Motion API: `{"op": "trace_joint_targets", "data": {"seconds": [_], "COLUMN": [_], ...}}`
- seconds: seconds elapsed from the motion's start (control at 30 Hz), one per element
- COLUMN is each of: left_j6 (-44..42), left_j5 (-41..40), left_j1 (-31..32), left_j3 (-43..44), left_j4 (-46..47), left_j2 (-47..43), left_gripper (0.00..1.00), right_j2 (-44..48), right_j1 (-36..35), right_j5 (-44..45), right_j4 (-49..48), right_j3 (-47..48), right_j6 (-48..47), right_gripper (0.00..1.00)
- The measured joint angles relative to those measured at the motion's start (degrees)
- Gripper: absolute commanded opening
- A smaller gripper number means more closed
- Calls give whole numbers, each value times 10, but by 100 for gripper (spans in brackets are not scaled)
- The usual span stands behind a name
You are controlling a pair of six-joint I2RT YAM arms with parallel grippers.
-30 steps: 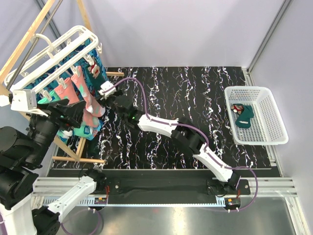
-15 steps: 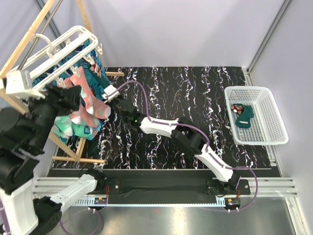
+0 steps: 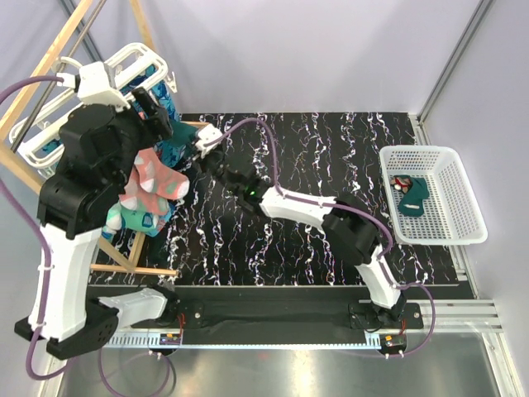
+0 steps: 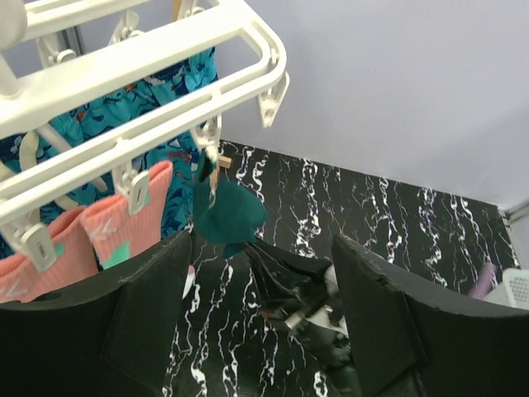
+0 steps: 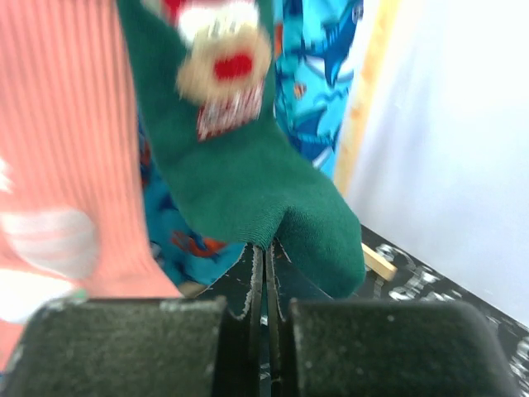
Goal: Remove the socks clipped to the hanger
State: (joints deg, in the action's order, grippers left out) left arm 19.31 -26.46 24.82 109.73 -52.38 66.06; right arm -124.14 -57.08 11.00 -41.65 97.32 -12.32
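The right gripper (image 5: 264, 302) is closed, pinching the lower edge of a dark green sock (image 5: 248, 182). This sock hangs from a clip on the white hanger (image 4: 165, 58), beside coral-pink socks (image 4: 124, 219) clipped to the same frame. The left gripper (image 4: 260, 289) is open and empty, just below the hanger. Across the table, another dark sock (image 3: 412, 198) lies in the white basket (image 3: 421, 150).

Left arm (image 3: 91, 165): bulky black joint housings, white links, a white box (image 3: 99, 83) at the wrist; a purple cable (image 3: 37, 81) loops along it; right arm (image 3: 297, 207) — slimmer, white shells between black joints, a second purple cable (image 3: 270, 149), a small green light (image 3: 250, 192); left gripper (image 4: 260, 241) has broad matte black fingers (image 4: 145, 310)
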Motion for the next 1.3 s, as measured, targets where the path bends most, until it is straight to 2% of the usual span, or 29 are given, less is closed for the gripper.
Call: {"op": "trace_joint_targets", "data": {"seconds": [0.23, 0.43, 0.73, 1.3], "left_j6": [26, 45, 54, 74], "left_j5": [5, 0, -19, -111], "left_j1": [-38, -66, -67, -67], "left_j3": [52, 66, 32, -34], "left_j4": [6, -2, 21, 99], "left_j2": [76, 119, 119, 129], "left_gripper": [74, 73, 68, 65], "right_j2": [34, 50, 103, 116], "right_j1": [51, 76, 78, 79], "right_j5": [-122, -183, -215, -233], "right_j4": [24, 25, 2, -23], "right_j3": [0, -28, -129, -139], "right_j6": [104, 171, 216, 236], "right_gripper": [0, 0, 0, 0]}}
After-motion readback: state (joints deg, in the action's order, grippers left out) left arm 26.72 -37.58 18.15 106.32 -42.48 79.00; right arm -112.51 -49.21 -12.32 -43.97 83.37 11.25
